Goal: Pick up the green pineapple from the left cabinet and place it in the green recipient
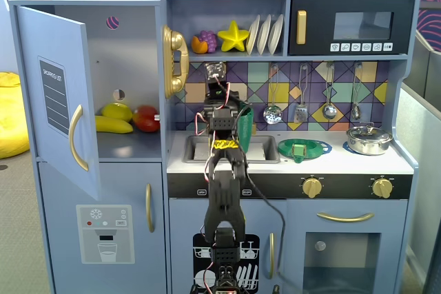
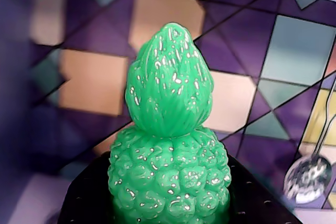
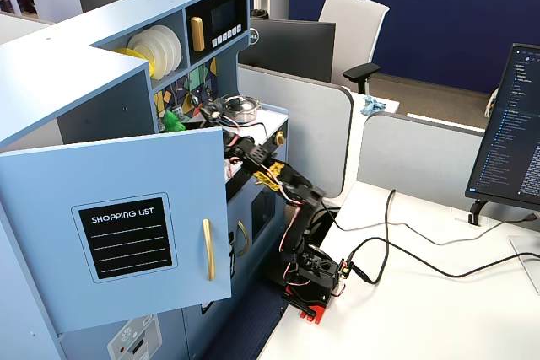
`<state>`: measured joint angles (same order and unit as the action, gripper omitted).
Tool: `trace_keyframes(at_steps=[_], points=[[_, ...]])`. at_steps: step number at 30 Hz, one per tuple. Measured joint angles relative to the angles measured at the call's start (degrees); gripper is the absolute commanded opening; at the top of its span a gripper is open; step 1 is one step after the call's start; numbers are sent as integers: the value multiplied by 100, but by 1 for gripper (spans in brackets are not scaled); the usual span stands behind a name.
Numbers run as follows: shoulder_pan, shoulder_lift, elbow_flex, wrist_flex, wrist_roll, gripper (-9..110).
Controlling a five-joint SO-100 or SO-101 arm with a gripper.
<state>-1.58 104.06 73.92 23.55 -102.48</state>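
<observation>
Here, going left to right in a fixed view from the front, the tall light-blue toy cupboard (image 1: 96, 67) stands with its door (image 1: 58, 98) swung open, and on its shelf remain one yellow banana (image 1: 112, 124), one yellow-green rounded fruit (image 1: 118, 109) and one red fruit (image 1: 145, 118); the small all-green bumpy plastic pineapple (image 2: 169, 150) is no longer among them. It sits upright in the black two-finger gripper (image 2: 170, 211), whose jaws are clenched on its lower body, as the wrist view shows, with the tiled backsplash close behind it. In the front fixed view the gripper hangs over the sink area, right of the cupboard, and the tall dark-green ribbed plastic cup (image 1: 244, 120) appears just to its right, partly hidden by the arm. The step in hand seems to be the carry to that cup: it would go best if the arm brought the fruit squarely over the cup's mouth, kept it upright, lowered it inside the rim before letting go, and avoided nudging the cup, which looks light and easy to tip. Further right lie one flat green dish on a blue burner marking and one silver pot (image 1: 368, 140), and four utensils hang on the wall above them.
</observation>
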Motion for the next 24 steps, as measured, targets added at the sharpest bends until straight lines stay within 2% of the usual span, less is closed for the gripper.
trace_keyframes(at_steps=[6, 8, 13, 19, 24], points=[[211, -949, -835, 9, 79, 27], [272, -1002, -861, 9, 185, 32], [246, -1002, -861, 9, 378, 34], [378, -896, -747, 9, 431, 29], [334, 404, 466, 396, 387, 27]])
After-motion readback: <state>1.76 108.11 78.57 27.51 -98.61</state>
